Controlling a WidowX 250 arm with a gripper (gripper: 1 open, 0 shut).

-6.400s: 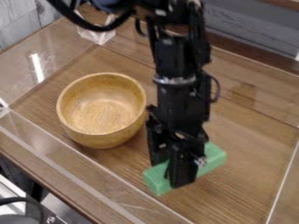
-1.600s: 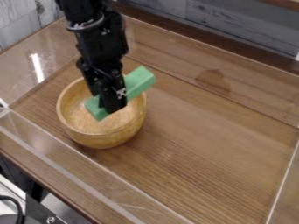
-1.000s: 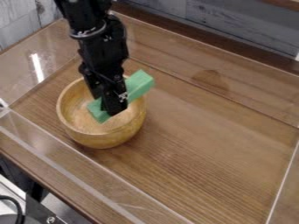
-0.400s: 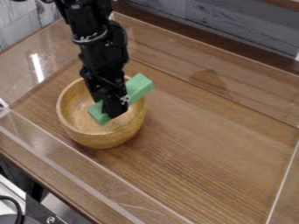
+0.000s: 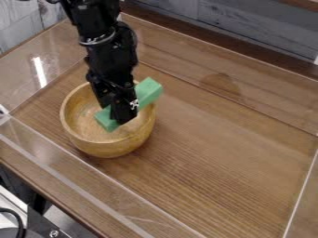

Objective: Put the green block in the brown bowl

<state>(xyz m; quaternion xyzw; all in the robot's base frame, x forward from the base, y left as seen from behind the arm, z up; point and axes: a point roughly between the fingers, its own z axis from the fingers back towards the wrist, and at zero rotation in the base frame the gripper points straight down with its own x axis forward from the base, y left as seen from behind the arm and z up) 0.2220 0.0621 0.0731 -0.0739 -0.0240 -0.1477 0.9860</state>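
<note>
"What's moved since the earlier frame?"

"Since the first one, the arm (image 5: 104,37) has carried the green block (image 5: 128,105) from the table (image 5: 230,158), at the bowl's four o'clock, over to the brown bowl (image 5: 110,146). Against the last frame, hardly anything."

"And the claw (image 5: 121,110)?"

"Closed on the block, its jaws parted by the block's width. I can't make out both fingertips."

"Where's the block exactly?"

"Over the bowl's opening, tilted, one end towards two o'clock, the other towards seven. I can't tell whether it touches the wood."

"What could go wrong?"

"The upper end reaches out by the rim's two o'clock side. Let go like that, it might catch the rim and tip outward. Lowering further could press the block or claw on the wall and shove the bowl. Pulling away with the jaws barely parted might drag the block along."

"How's the arm posed?"

"It comes in from twelve o'clock, reaching down steeply, wrist above the bowl's far side, claw pointing down into it."
</note>
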